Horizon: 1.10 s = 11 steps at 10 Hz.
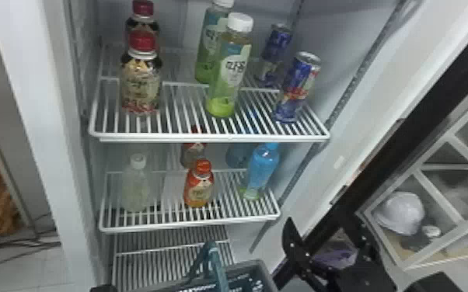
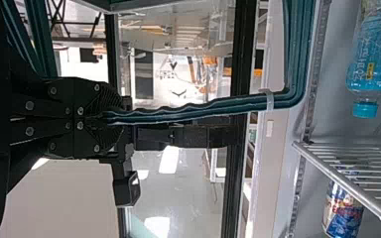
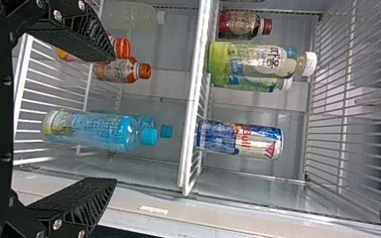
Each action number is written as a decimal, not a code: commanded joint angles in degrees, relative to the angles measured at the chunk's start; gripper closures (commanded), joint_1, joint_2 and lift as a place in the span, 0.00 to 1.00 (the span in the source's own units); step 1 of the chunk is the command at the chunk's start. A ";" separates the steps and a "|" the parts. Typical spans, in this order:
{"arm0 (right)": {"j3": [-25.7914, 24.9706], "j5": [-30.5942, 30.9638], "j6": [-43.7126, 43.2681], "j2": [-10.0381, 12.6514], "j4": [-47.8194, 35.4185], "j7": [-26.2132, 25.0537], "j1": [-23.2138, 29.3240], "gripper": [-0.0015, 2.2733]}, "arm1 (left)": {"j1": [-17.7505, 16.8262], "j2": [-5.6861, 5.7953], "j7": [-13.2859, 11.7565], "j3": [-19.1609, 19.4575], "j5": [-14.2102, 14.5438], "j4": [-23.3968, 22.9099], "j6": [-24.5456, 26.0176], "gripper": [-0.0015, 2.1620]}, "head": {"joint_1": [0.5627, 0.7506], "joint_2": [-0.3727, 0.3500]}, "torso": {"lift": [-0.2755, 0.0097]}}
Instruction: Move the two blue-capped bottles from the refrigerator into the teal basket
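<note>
The two blue-capped bottles [image 3: 89, 130], lined up at the right end of the middle shelf [image 1: 190, 224], could be toppled if the spread right gripper [image 3: 114, 120] is brought in off-centre, and the basket [image 1: 267, 273] lower than that shelf, its handle [image 2: 188, 111] clamped by the left gripper [image 2: 110, 117], could be jarred.

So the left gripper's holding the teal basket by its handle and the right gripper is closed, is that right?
Not quite: the right gripper is open, as the right wrist view shows. The left gripper is indeed holding the teal basket by its handle.
</note>
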 commanded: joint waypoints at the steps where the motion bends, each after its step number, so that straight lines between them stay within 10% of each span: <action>1: 0.03 -0.56 0.00 0.00 0.21 0.00 0.00 0.07 | 0.00 -0.07 0.03 0.00 0.01 0.00 -0.12 0.53 | 0.70 0.03 | 0.49; 11: 1.43 -1.61 0.00 -0.09 7.80 0.00 -7.03 0.07 | 0.28 -0.16 0.03 0.09 0.62 0.00 0.02 0.53 | 0.70 0.03 | 0.49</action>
